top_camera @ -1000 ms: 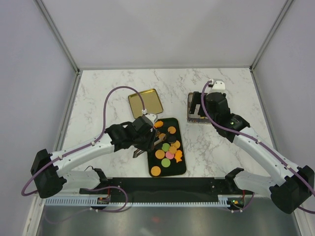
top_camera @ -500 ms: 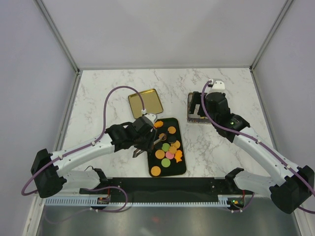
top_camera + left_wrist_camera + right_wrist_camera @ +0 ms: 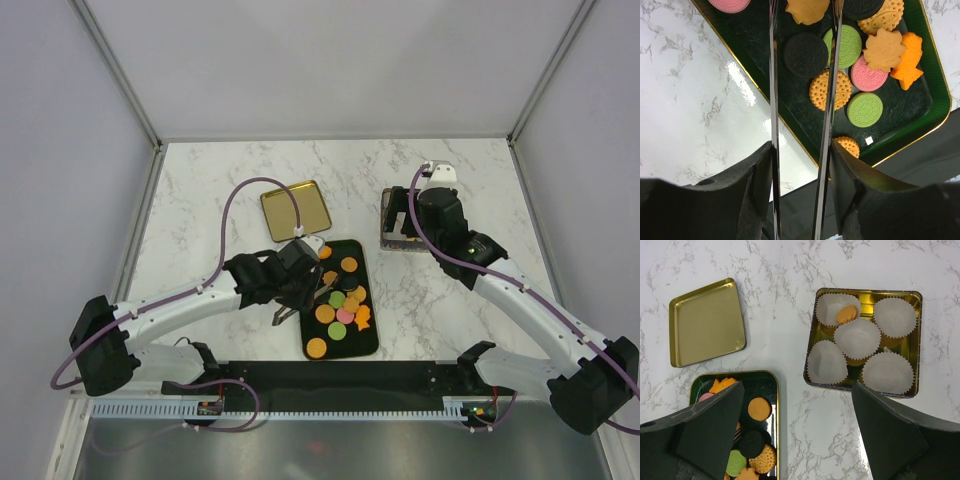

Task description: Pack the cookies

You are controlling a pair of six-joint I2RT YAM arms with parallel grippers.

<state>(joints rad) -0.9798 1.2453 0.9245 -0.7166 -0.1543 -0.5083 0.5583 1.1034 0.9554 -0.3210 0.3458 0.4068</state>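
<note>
- Top external view: the left gripper point(image 3: 315, 288) hangs over the left edge of the black tray point(image 3: 366, 342), at centre frame.
- Left wrist view: its fingers point(image 3: 773, 75) stand parted, clamping nothing.
- The cookies point(image 3: 865, 109) lie heaped in the tray.
- Right wrist view: the right gripper point(image 3: 796, 390) is spread wide and empty.
- One orange cookie point(image 3: 846, 314) sits in a paper cup point(image 3: 832, 305), upper left of the tin point(image 3: 867, 295).
- The gold lid point(image 3: 707, 322) lies at upper left.

Matt embossed cookies point(image 3: 865, 109) (glossy dark tray point(image 3: 900, 105))
</note>
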